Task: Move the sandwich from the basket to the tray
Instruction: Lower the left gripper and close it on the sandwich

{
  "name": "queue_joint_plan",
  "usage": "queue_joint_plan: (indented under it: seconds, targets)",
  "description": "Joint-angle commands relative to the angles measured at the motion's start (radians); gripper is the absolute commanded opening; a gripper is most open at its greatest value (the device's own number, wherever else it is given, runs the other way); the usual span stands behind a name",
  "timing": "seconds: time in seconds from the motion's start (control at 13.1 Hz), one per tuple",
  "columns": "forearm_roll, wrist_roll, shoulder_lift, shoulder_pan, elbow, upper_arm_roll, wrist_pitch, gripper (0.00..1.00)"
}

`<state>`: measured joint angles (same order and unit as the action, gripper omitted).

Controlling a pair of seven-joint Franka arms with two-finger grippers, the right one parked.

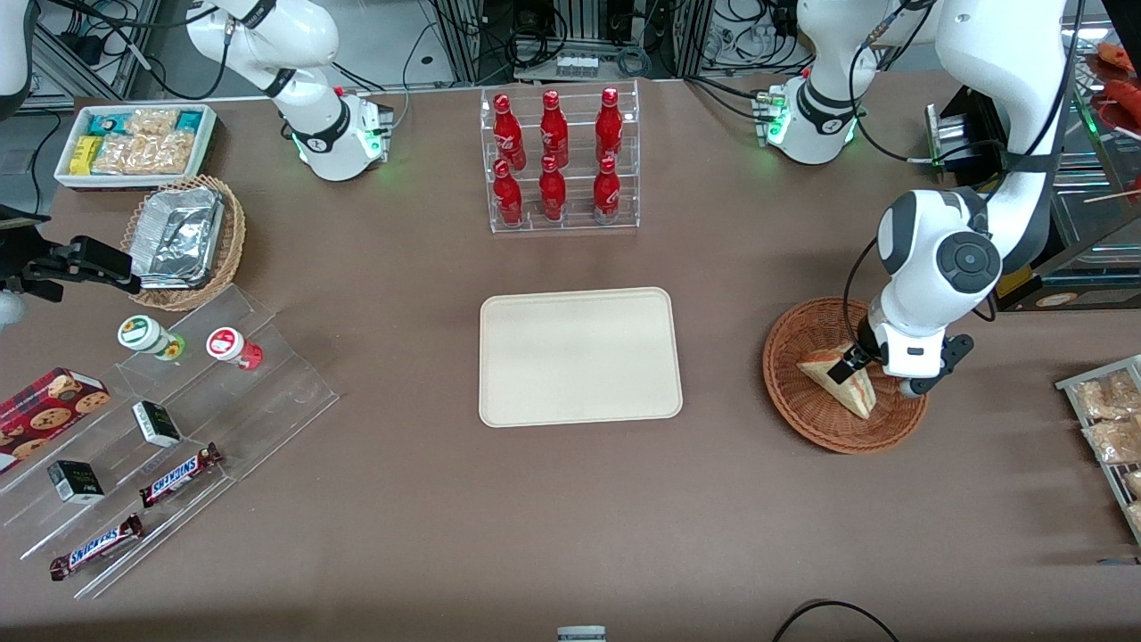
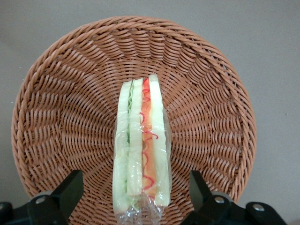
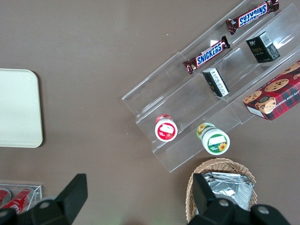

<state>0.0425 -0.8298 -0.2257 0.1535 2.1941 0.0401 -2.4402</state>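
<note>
Front view, table: a wide brown table fills the scene, with cables and equipment racks along its edge farthest from the camera.
Tray: a cream tray lies flat near the middle of the table, nothing on it; two rounded corners of it also show in the right wrist view.
Bottles: a clear rack of red bottles stands farther from the camera than the tray.
Parked arm's end: a white bin of snack packets, a tan basket of foil trays, and clear stepped shelves carrying two small lidded cups, small dark boxes, a cookie box and two Snickers bars.
Working arm's end: a wire rack of bagged snacks sits at the table's edge.
Basket: a reddish-brown wicker basket rests on the table beside the tray, toward the working arm's end and well apart from it; it nearly fills the left wrist view.
Sandwich: a wrapped sandwich lies inside the basket, standing on edge with its layered cut side up; the wrist view shows white bread, green and pink-red filling under clear film.
Arm: the left arm bends down from its base, its wrist pointing straight down over the basket.
Gripper: the gripper is above the basket and the sandwich.
Fingers: spread wide, one on each side of the sandwich, with a clear gap to the bread on both sides.
</note>
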Motion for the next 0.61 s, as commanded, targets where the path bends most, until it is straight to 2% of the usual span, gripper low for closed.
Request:
queue_joint_plan:
  seconds: [0.0, 0.08, 0.15, 0.23, 0.3, 0.38, 0.53]
  targets:
    - [0.019, -0.035, -0.030, 0.015, 0.013, 0.004, -0.054, 1.00]
    - [0.019, -0.035, -0.034, 0.026, 0.015, 0.004, -0.056, 0.99]
    - [0.017, -0.038, -0.040, 0.028, 0.016, 0.004, -0.056, 0.87]
    - [0.019, -0.066, -0.043, 0.029, 0.015, 0.004, -0.056, 0.61]
    - [0.019, -0.077, -0.050, 0.032, 0.015, 0.004, -0.053, 0.28]
    - [0.019, -0.075, -0.053, 0.041, 0.015, 0.004, -0.049, 0.00]
    - [0.020, -0.066, -0.044, 0.043, 0.004, 0.006, -0.028, 0.00]
